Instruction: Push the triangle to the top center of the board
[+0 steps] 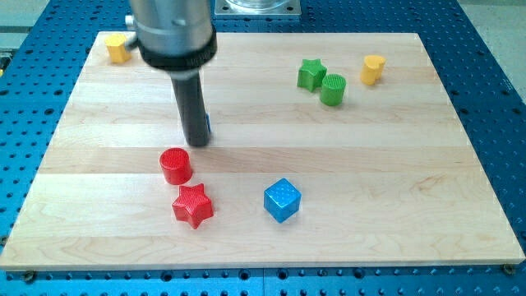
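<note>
The wooden desk (394, 164) fills the scene. Our rod (194, 107) stands left of centre; no jaws show, so their state we cannot tell. Our tip (197, 142) sits just beyond the red cylinder (175, 165), with the red star (192, 205) and blue cube (282, 200) nearer. And the triangle? Only a blue sliver (206, 125) peeks from behind the rod's right edge, its shape unclear.

light: bright, even | shadows: faint, short under blocks | glare: mild on board (370, 164) | focus: sharp
</note>
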Robot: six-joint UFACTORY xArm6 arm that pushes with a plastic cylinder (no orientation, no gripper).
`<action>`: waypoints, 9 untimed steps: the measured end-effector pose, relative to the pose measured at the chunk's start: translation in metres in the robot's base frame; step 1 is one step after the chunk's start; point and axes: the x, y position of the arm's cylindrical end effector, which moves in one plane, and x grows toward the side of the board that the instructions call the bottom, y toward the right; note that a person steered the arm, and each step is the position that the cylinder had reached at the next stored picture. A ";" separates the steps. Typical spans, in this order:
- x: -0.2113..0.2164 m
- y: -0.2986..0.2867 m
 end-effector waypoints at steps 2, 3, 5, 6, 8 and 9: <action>-0.015 -0.038; -0.052 -0.065; -0.056 -0.030; -0.015 -0.050; -0.094 0.054; -0.087 0.030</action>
